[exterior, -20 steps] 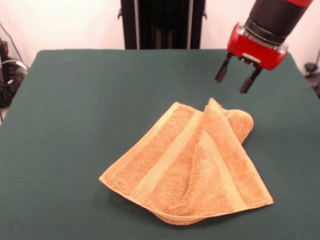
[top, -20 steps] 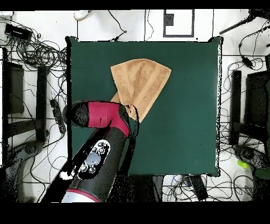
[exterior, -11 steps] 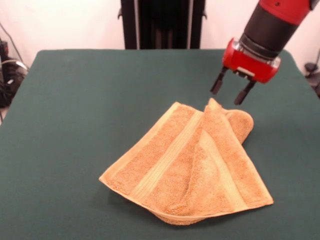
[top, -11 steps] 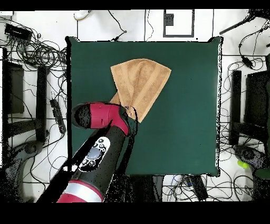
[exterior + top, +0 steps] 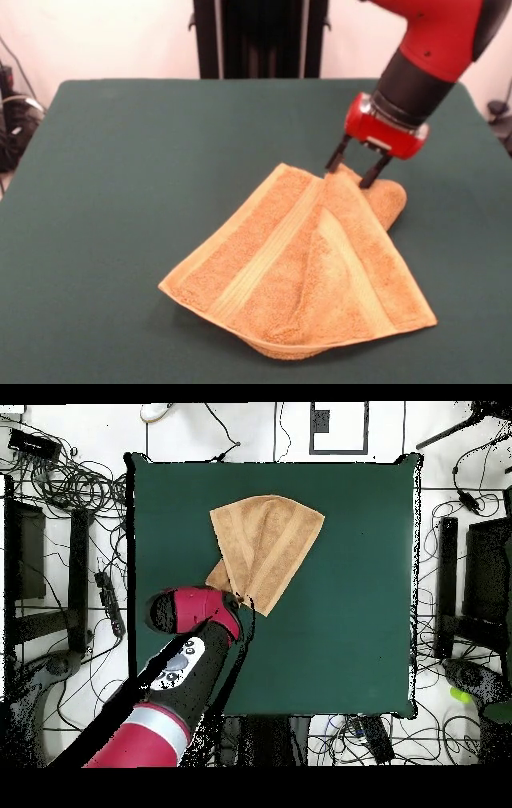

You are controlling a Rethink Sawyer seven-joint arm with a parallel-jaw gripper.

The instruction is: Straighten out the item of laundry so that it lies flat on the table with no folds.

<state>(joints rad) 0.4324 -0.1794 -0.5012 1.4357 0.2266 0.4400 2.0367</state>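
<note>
The gripper (image 5: 351, 168) stood with fingers spread, straddling the raised far corner of the folded orange-tan hand towel (image 5: 308, 264) on the green table (image 5: 144, 160), gripping nothing.

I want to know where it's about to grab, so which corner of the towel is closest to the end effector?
The pointed far corner of the towel, which sits between the open end effector's fingers; two other corners lie toward the front of the table.

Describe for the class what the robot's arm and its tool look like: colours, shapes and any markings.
The arm has a glossy red shell, then a black cylindrical wrist section. Below it sits a red block with a small pale patch, carrying the tool, which has two thin dark fingers. From overhead, a pale grey panel with round buttons shows on the arm's black link.
</note>
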